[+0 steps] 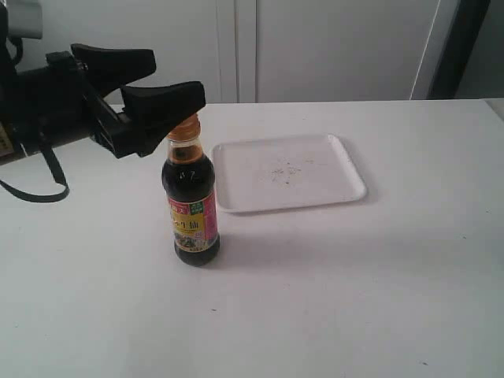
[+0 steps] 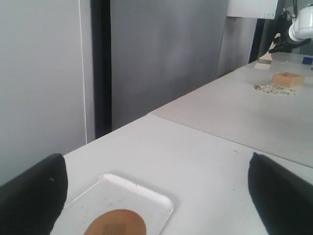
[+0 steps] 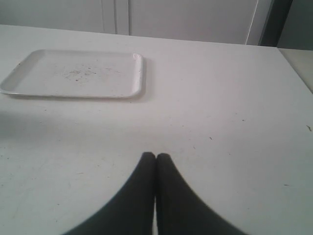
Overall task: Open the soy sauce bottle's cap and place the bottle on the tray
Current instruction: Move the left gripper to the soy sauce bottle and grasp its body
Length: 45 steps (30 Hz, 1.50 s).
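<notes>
Black left hand [image 1: 179, 75] wide open, just over orange cap [image 1: 186, 126], right hand [image 3: 155, 159] closed

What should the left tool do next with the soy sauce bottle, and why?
Probably lower the left tool well below the cap and close on the bottle's body. Its jaws stand wide open over the cap, which looks shut, and the soy sauce bottle stands beside the tray, not on it.

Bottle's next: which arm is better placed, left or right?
Left, likely. The left gripper is open just by the cap of the soy sauce bottle; the right gripper is shut over the table, away from it.
</notes>
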Available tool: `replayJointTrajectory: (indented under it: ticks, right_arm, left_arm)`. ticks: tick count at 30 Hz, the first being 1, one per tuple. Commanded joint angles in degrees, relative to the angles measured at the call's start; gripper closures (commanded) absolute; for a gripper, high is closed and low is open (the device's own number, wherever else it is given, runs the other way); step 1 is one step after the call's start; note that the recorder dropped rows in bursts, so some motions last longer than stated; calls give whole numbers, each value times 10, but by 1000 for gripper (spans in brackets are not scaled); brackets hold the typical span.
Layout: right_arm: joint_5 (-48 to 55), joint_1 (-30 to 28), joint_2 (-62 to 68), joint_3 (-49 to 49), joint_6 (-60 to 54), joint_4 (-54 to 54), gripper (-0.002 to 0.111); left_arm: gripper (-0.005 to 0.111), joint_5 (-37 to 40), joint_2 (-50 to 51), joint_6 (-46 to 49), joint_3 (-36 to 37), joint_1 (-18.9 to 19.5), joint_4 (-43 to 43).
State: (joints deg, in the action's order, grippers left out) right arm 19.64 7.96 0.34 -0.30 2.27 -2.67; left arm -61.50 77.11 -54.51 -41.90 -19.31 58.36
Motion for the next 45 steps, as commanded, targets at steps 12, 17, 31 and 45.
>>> replayJointTrajectory:
  ticks: [12, 17, 31, 45]
  right_arm:
    - [-4, 0, -3, 3, 2, -2, 108]
    - [-4, 0, -3, 3, 2, -2, 108]
    - [-4, 0, -3, 3, 2, -2, 108]
    - [-4, 0, -3, 3, 2, -2, 108]
  left_arm:
    - [5, -36, 103, 69, -11, -3, 4]
    - [5, -36, 135, 78, -11, -3, 0]
    - [5, -68, 212, 109, -9, -3, 2]
    - [5, -79, 277, 141, -9, -3, 3]
